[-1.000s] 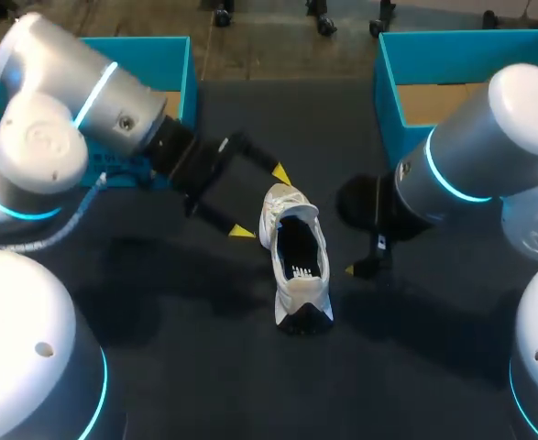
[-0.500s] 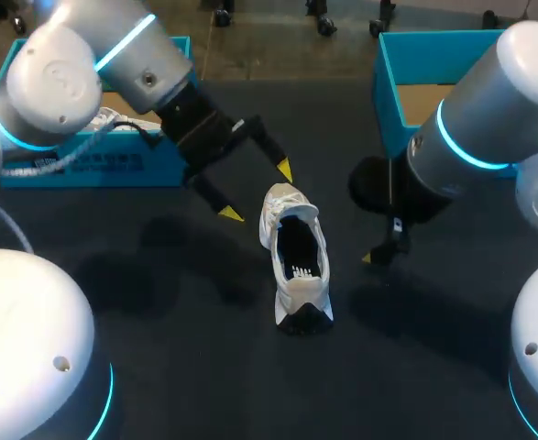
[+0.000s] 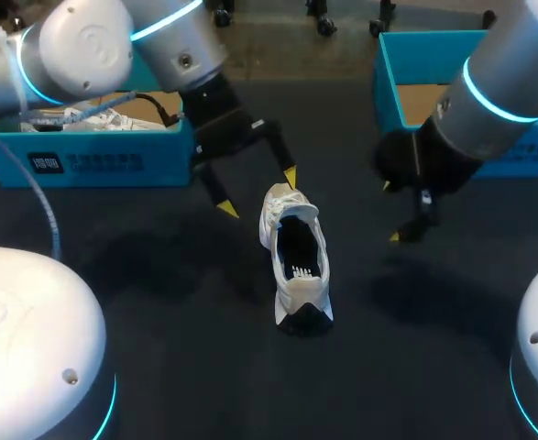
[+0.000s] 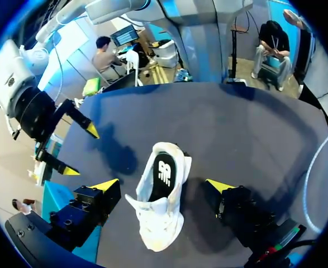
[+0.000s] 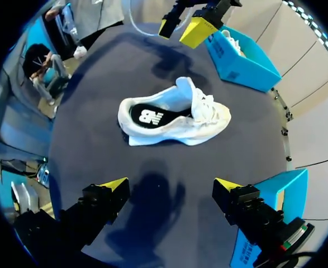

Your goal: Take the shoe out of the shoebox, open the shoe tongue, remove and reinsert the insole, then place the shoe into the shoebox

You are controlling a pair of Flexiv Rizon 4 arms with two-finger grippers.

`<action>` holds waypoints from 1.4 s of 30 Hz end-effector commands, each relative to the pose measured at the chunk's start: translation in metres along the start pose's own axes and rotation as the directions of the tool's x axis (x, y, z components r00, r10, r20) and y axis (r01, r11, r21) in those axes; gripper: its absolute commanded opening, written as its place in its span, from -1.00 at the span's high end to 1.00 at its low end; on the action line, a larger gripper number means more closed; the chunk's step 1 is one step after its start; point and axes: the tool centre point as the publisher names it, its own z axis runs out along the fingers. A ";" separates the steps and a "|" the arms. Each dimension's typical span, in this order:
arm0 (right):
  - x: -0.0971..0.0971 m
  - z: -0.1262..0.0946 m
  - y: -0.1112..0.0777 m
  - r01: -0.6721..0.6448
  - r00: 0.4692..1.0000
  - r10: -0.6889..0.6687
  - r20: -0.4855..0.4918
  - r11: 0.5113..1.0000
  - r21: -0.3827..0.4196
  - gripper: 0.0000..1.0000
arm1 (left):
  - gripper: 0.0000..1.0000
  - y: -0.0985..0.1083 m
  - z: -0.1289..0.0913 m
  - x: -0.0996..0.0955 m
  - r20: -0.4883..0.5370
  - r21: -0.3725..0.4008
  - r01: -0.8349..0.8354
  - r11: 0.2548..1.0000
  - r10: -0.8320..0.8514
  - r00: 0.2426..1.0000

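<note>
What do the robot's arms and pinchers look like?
The left arm and right arm are round, silvery white, with glowing blue rings. A grey cable hangs off the left one. The left gripper and right gripper are black with yellow fingertips.

The shoe is white, with a black heel sole and a black insole bearing a white logo. The table is plain, near-black navy. The left shoebox and the right shoebox are bright teal, and the right one shows brown card inside. My left arm and right arm are pale grey with glowing cyan rings. My left hand and right hand are black with yellow tips.
</note>
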 end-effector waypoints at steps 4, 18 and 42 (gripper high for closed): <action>0.000 -0.038 -0.014 0.022 1.000 -0.022 -0.008 1.000 0.016 -1.00 | -1.00 0.001 0.000 -0.002 -0.029 -0.001 0.000 1.000 0.000 1.000; -0.014 -0.067 -0.027 0.103 0.993 -0.102 -0.064 0.994 0.021 -1.00 | -1.00 0.006 -0.001 0.004 -0.089 -0.043 0.006 0.999 -0.010 0.996; -0.017 -0.071 -0.029 0.063 0.998 -0.063 -0.027 0.998 0.007 -1.00 | 1.00 0.019 0.009 -0.008 -0.269 -0.131 0.032 0.991 -0.066 0.961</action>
